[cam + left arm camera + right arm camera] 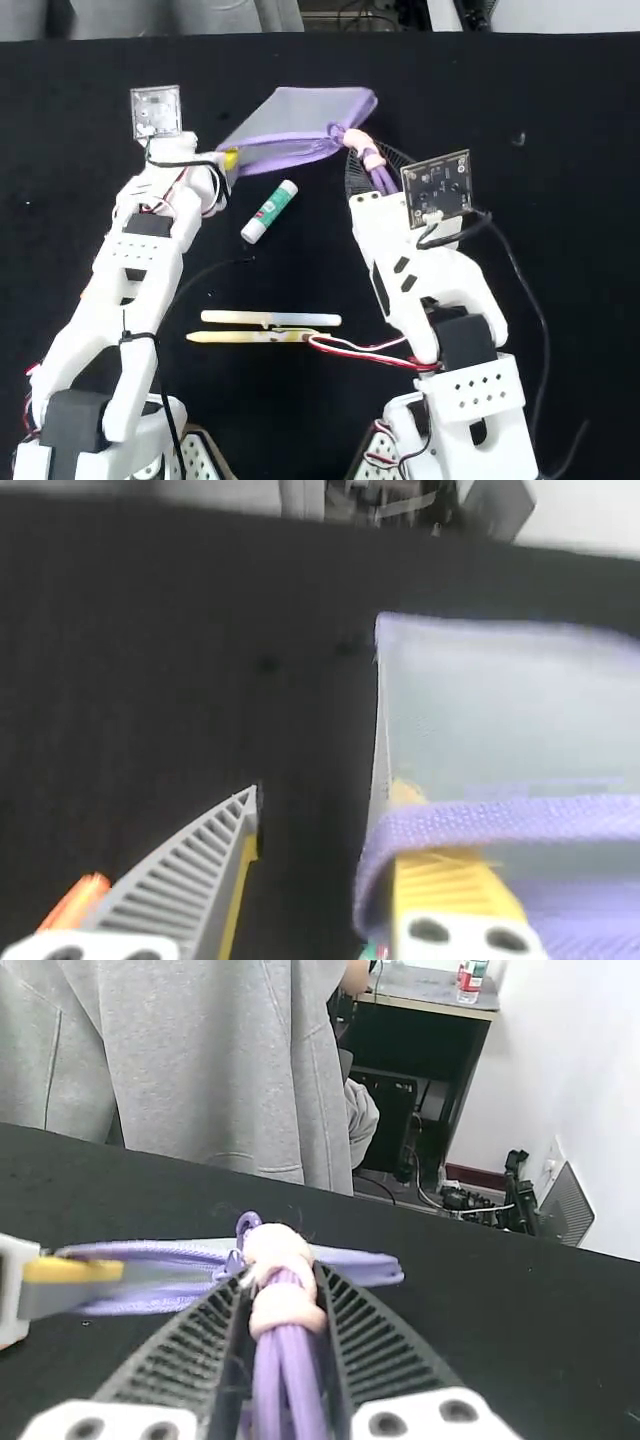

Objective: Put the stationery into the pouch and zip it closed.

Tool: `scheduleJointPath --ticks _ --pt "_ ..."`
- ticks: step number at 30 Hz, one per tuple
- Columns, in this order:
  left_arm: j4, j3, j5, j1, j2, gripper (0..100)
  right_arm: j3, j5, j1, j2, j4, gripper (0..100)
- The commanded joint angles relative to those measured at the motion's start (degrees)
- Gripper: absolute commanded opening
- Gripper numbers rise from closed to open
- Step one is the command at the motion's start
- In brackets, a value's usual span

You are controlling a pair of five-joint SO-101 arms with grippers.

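The purple pouch hangs over the back middle of the black table. My left gripper stands open at the pouch's left end; its yellow finger sits under the pouch's purple edge, its grey finger outside in the air. My right gripper is shut on the pouch's pink-wrapped purple cord at the right end. A white and green glue stick lies in front of the pouch. Two pale yellow pens lie side by side nearer the arms' bases.
A red and white cable runs from the right arm past the pens' right ends. A black cable curls beside the left arm. The table's far edge is just behind the pouch.
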Motion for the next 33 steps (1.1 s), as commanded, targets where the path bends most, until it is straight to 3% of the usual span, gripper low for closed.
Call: scheduleJointPath --ticks 1,4,11,15,21,27,33 --pt "-6.1 0.3 0.8 0.4 0.1 13 -3.8 0.5 0.7 -1.7 0.1 1.1" --pt "-6.8 0.7 0.8 0.4 -0.1 2 -3.8 0.4 0.7 -1.7 0.1 1.1" --pt "-6.2 0.0 1.1 0.4 -0.6 3 -3.8 -0.1 0.4 -1.6 0.1 1.6" --pt "2.9 -6.6 1.1 0.0 -0.4 3 -3.8 -0.1 0.4 -1.5 0.1 2.7" --pt "18.8 -21.3 1.2 0.0 0.0 3 -3.6 0.3 -2.1 -1.6 1.2 20.2" --pt "26.5 -29.4 1.3 -1.2 0.0 3 -3.6 0.4 -5.8 -1.6 2.5 31.8" --pt "31.8 -37.3 1.3 -8.9 0.0 3 -3.5 0.4 -6.2 -1.6 2.6 32.9"
